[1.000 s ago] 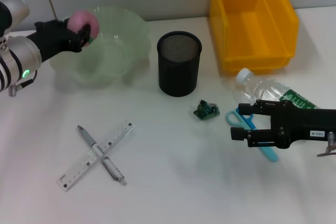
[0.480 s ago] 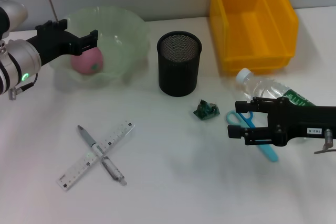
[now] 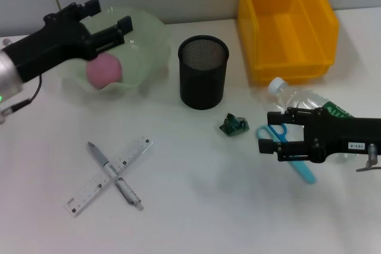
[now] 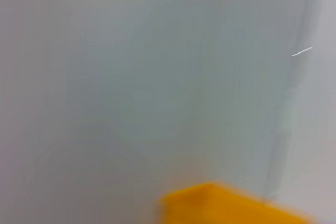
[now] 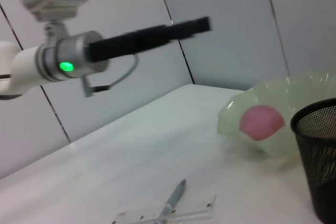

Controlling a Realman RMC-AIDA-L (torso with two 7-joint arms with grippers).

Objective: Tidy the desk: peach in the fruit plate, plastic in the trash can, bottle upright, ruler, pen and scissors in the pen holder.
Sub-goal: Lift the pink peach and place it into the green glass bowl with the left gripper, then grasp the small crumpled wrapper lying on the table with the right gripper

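The pink peach (image 3: pixel 104 69) lies in the pale green fruit plate (image 3: pixel 146 37); both also show in the right wrist view, peach (image 5: pixel 261 121) and plate (image 5: pixel 231 119). My left gripper (image 3: pixel 107 19) is open and empty, raised above the plate. My right gripper (image 3: pixel 268 133) is open, its fingers well above the handles of the blue scissors (image 3: pixel 300 168). The clear bottle (image 3: pixel 309 106) lies on its side behind it. A green plastic scrap (image 3: pixel 233 125) lies near the black mesh pen holder (image 3: pixel 203 71). The pen (image 3: pixel 97 154) and ruler (image 3: pixel 134 151) lie crossed at the front left.
A yellow bin (image 3: pixel 286 22) stands at the back right; its corner shows in the left wrist view (image 4: pixel 231 205) against a grey wall. The right wrist view shows my left arm's gripper (image 5: pixel 202 23) high above the table, the pen (image 5: pixel 173 198) and the pen holder (image 5: pixel 320 150).
My left gripper let go of the peach, which now lies in the plate, then rose and swung to the right above it. The right gripper has barely moved.
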